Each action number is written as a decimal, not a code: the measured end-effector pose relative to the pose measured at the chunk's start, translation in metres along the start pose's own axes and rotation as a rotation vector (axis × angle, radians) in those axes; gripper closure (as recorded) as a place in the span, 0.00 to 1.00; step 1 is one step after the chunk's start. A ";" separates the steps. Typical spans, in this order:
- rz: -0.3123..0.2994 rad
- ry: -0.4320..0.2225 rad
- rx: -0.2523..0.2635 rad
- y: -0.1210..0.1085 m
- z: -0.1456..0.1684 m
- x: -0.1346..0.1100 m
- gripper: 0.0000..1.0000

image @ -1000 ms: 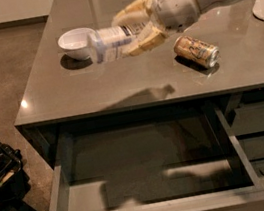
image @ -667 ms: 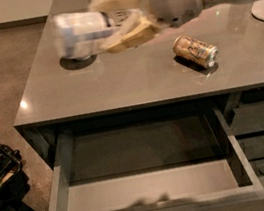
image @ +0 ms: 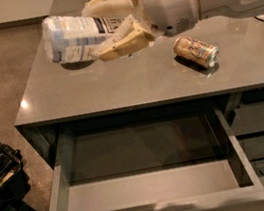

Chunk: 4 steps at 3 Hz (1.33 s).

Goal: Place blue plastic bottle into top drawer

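Holds clear plastic bottle with pale blue-and-white label (image: 71, 37) sideways, clamped between fingers (image: 120, 41) of end effector (image: 94, 33), aloft over grey table (image: 133, 84), left of gold-brown drink can (image: 196, 51), behind open wide grey top drawer (image: 151, 188).

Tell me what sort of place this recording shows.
Likely an office kitchenette: grey countertop, open top drawer beneath, drink can lying on top. The gripper holds the blue plastic bottle above the countertop.
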<state>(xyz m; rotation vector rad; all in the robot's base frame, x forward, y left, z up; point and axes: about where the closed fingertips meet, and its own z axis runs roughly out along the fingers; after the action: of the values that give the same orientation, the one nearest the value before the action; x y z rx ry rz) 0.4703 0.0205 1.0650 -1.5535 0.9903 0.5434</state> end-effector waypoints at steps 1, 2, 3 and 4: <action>0.033 0.002 -0.003 0.008 0.005 0.008 1.00; 0.127 -0.001 0.032 0.034 0.007 0.030 1.00; 0.245 -0.005 0.068 0.074 0.010 0.075 1.00; 0.329 0.005 0.093 0.104 0.012 0.114 1.00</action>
<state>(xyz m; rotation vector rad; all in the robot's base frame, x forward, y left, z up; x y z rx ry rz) 0.4480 -0.0001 0.9134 -1.3171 1.2680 0.7105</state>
